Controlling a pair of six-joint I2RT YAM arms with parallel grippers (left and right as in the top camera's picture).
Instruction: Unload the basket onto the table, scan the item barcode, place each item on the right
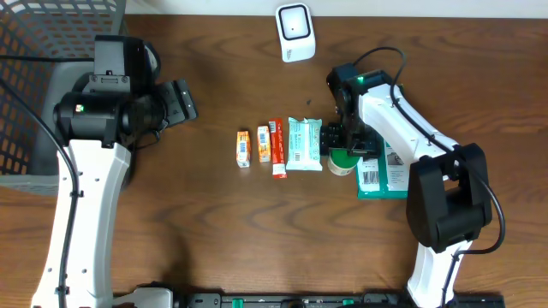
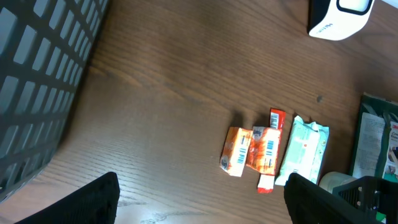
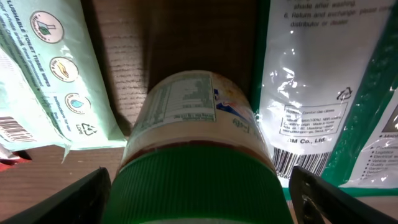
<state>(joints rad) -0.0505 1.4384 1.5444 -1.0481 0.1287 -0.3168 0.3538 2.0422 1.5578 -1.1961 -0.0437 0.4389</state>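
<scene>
A row of items lies mid-table. A jar with a green ribbed cap [image 1: 342, 161] stands upright between a mint wipes pack [image 1: 303, 144] and a dark green pouch [image 1: 381, 175]. My right gripper [image 1: 344, 147] is down over the jar. In the right wrist view its fingers stand astride the cap [image 3: 193, 186], one close on each side, and the gripper [image 3: 199, 199] is open. The white scanner [image 1: 295, 32] stands at the far edge. My left gripper [image 1: 184, 101] hovers open and empty to the left of the row [image 2: 202, 199].
Left of the wipes pack lie a red tube [image 1: 277, 147], an orange packet [image 1: 264, 144] and a small orange box [image 1: 243, 147]. A grey wire basket [image 1: 43, 51] fills the far left corner. A barcode shows on the pouch [image 3: 298, 158].
</scene>
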